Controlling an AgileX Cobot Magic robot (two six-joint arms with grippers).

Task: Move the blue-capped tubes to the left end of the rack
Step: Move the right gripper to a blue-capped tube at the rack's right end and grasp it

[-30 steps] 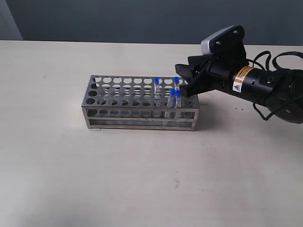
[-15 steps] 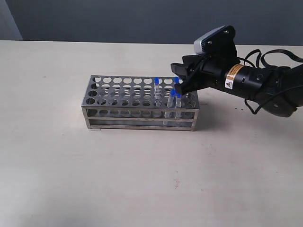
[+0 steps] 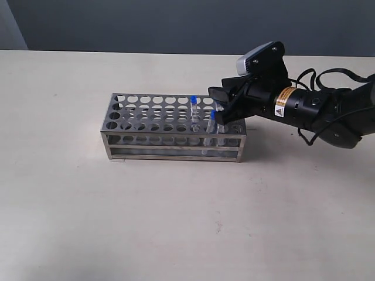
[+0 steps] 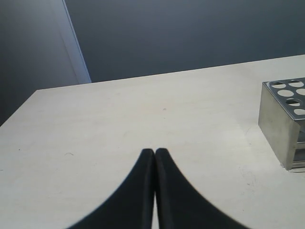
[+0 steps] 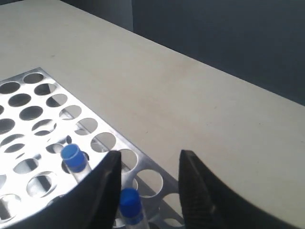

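The steel rack lies across the middle of the table, and its blue-capped tubes stand at its right end. One tube stands apart, and another is near the front. The remaining tubes are hidden by my right gripper, which hovers open over that end. In the right wrist view the gripper is open above the rack. One blue cap sits between the fingers, close to one of them, and a second cap is outside. My left gripper is shut on nothing, well above the table.
The left wrist view shows a corner of the rack off to one side, with bare table beyond the fingers. A dark wall runs behind the table. The right arm's cables trail at the right.
My right gripper has moved left and slightly down over the rack's right end, now covering some of the blue caps. The tubes and rack have not moved.
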